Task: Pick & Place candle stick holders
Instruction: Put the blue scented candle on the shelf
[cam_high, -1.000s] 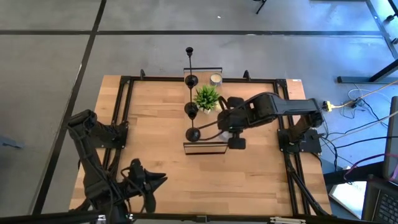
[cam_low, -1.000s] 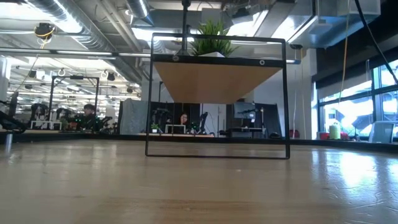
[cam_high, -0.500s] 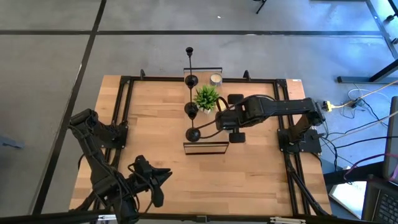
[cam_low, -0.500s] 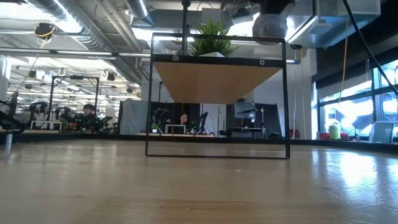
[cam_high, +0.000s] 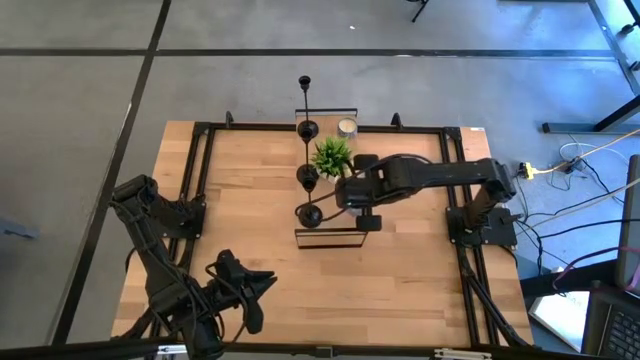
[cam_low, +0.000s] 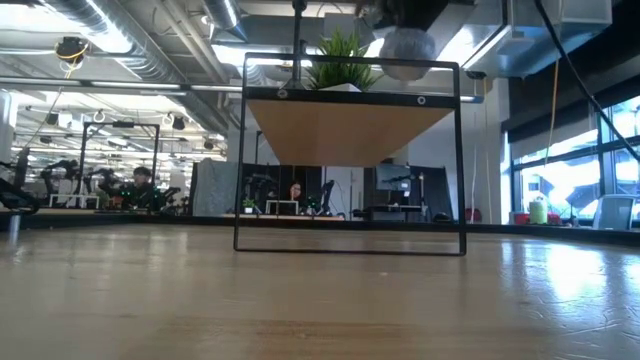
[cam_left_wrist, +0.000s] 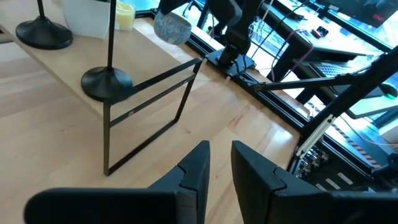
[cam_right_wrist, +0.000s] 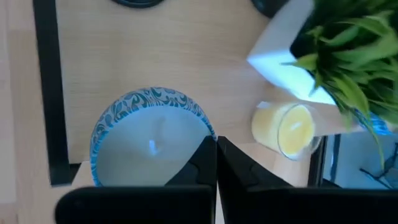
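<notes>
The candle stick holders are thin black rods with round bases (cam_high: 307, 130), (cam_high: 307, 175), (cam_high: 310, 213). They stand in a row on the raised wooden shelf (cam_low: 350, 125) at the table's middle; two bases (cam_left_wrist: 106, 81), (cam_left_wrist: 43, 31) show in the left wrist view. No gripper touches them. My right gripper (cam_right_wrist: 216, 146) hangs over the shelf's right part (cam_high: 352, 197), shut on a round blue-patterned candle cup (cam_right_wrist: 152, 140). At the table's near left, my left gripper (cam_left_wrist: 221, 165) stands slightly open with nothing between its fingers. My right gripper pinches the cup's rim (cam_right_wrist: 208, 132) at one spot, one finger over the inside and one outside. The fingers come from above, pointing steeply down. The cup (cam_low: 405, 48) hangs below them with its mouth up, clear of the shelf board.
A green plant (cam_high: 332, 155) in a white pot (cam_right_wrist: 280, 68) stands on the shelf right of the holders, with a yellow candle (cam_right_wrist: 292, 130) beside it. A white candle (cam_high: 347, 127) sits at the shelf's far end. The shelf's black wire frame (cam_left_wrist: 149, 124) rises from the table.
My right gripper has come down and gone toward the table's left edge, nearer the holders, carrying the cup with it; the cup has come into the low view above the shelf's right end and shifted left there.
</notes>
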